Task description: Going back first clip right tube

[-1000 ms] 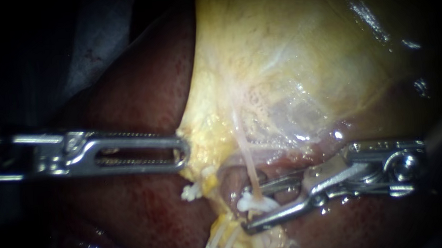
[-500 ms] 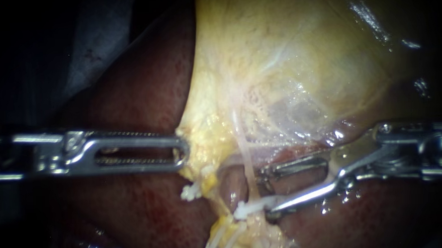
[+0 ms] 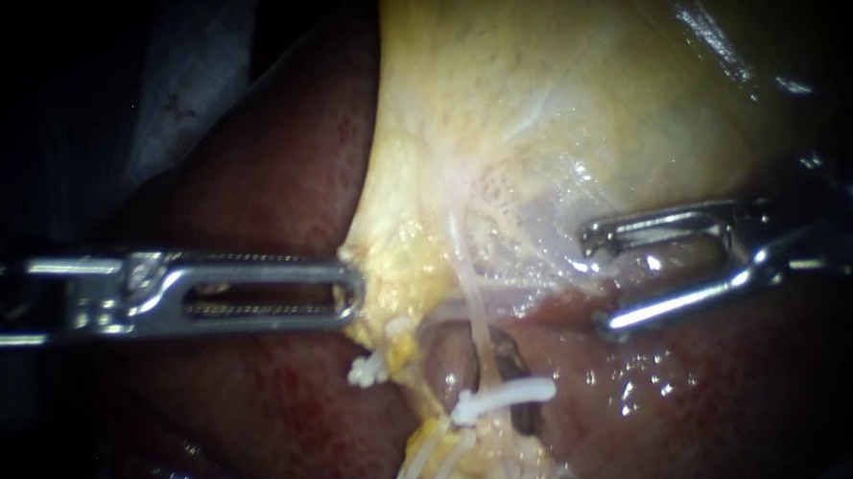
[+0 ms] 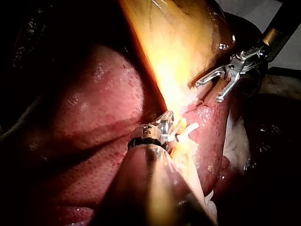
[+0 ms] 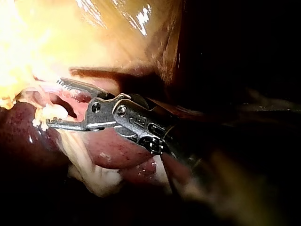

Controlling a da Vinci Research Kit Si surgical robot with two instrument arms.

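A white clip [image 3: 505, 397] sits across a thin pale tube [image 3: 476, 309] below the yellow gallbladder [image 3: 555, 99]. My right instrument [image 3: 596, 280] hangs up and to the right of the clip, jaws open and empty, clear of the tube. My left instrument [image 3: 352, 293] is shut on the gallbladder's left edge. In the left wrist view, the left jaws [image 4: 168, 123] hold yellow tissue, with the open right instrument [image 4: 209, 92] beyond them. In the right wrist view, the open jaws [image 5: 55, 102] stand just short of the clip [image 5: 51, 112].
Dark red liver [image 3: 251, 180] surrounds the site on both sides. More white clips [image 3: 370, 369] lie at the gallbladder's lower edge, and others [image 3: 427, 460] further down. A wet liver surface [image 3: 644, 384] lies under the right instrument.
My right instrument has drawn back to the right and upward, away from the tube, leaving the white clip on it. Its jaws stay open. The left instrument has not moved.
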